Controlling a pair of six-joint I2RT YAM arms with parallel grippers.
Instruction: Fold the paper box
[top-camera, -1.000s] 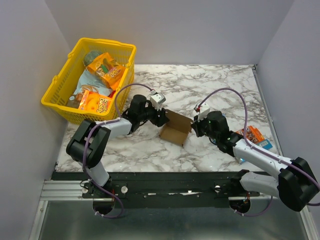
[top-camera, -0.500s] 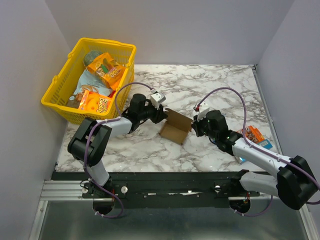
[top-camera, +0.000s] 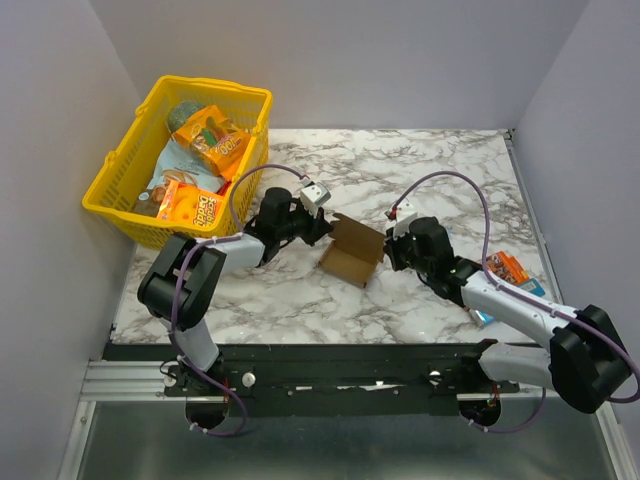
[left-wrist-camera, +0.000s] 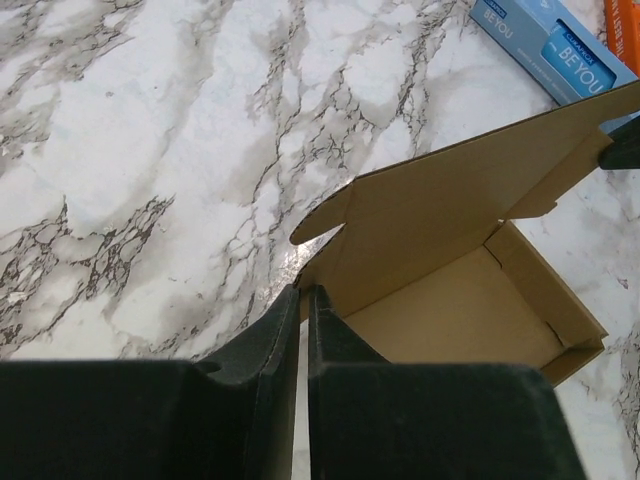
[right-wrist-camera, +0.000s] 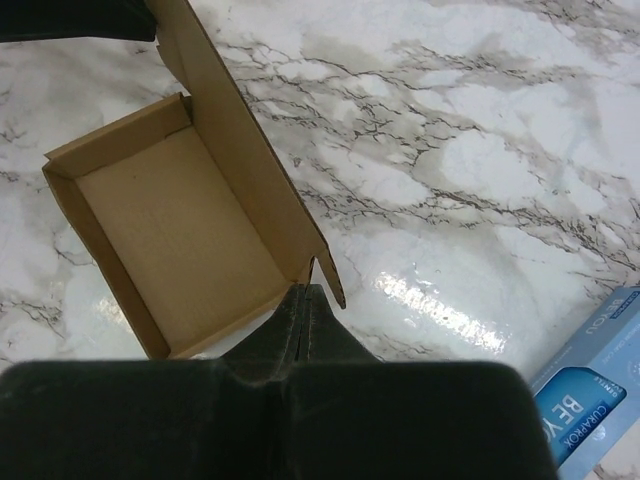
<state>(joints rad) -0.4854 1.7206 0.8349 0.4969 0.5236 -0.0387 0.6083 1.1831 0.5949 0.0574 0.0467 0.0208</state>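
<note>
Pinch points hidden behind fingertips. Left hand (left-wrist-camera: 303, 296) and right hand (right-wrist-camera: 303, 293) both pressed together, pinching opposite ends of the raised lid. Paper box (top-camera: 352, 252) mid-counter (top-camera: 430, 170) between them: plain brown open tray. Blue packet (right-wrist-camera: 590, 390) cut off by the frame.

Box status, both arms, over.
Left gripper and right gripper shut on box lid, opposite ends. Tray open, lid up, not yet folded. Blue packet by right arm, apart from box.
</note>
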